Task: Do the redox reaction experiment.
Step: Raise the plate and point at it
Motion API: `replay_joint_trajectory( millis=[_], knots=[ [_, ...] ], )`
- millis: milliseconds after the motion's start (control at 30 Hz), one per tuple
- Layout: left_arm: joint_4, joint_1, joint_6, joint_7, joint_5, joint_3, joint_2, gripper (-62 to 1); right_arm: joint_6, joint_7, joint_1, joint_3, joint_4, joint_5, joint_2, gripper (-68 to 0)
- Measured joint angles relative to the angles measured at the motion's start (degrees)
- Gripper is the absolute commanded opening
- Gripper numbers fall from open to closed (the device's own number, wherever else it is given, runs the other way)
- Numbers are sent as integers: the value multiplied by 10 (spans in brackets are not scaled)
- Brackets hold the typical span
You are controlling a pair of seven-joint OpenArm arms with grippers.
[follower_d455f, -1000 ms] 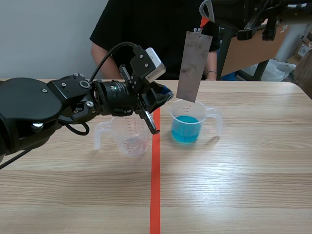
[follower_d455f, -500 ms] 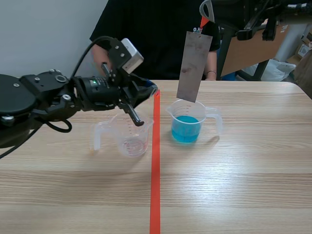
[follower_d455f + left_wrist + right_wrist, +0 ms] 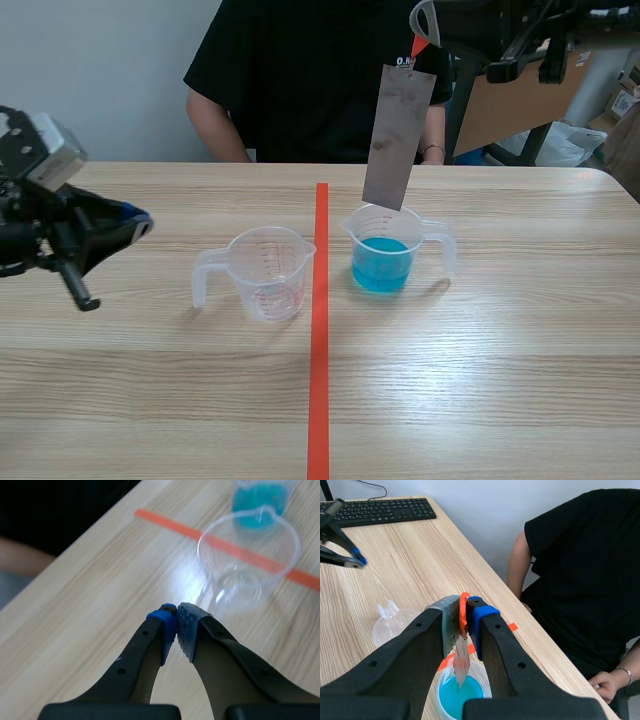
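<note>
A grey metal strip [image 3: 398,136] with an orange tab hangs from my right gripper [image 3: 422,22] at the top of the scene. Its lower end sits just above the rim of a clear beaker of blue liquid [image 3: 385,250]. In the right wrist view the right gripper [image 3: 463,622] is shut on the strip's orange tab, with the metal strip [image 3: 461,665] dangling over the blue liquid [image 3: 459,695]. An empty clear beaker [image 3: 266,272] stands left of the red tape line. My left gripper [image 3: 135,222] is shut at the far left. In the left wrist view the left gripper [image 3: 177,625] points toward the empty beaker [image 3: 248,562].
A person in a black shirt [image 3: 310,75] sits across the table. A keyboard [image 3: 380,511] lies at the table's far end in the right wrist view. An orange-red tape line [image 3: 319,330] runs down the middle of the table.
My left arm has drawn back from above the empty beaker to the far left edge. The right gripper and the strip have stayed still.
</note>
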Motion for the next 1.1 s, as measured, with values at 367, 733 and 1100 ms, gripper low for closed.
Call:
replay_joint_trajectory(
  millis=[367, 733, 1100],
  knots=[
    [17, 325, 32, 1, -78, -205, -99, -569, 0, 0, 0, 0, 0, 0, 0, -660],
    [16, 635, 51, 5, -78, -411, -30, -569, 0, 0, 0, 0, 0, 2, 0, -660],
    [14, 742, 56, 5, -76, -481, 132, -569, 0, 2, 19, -18, 0, 4, -11, -660]
  ],
)
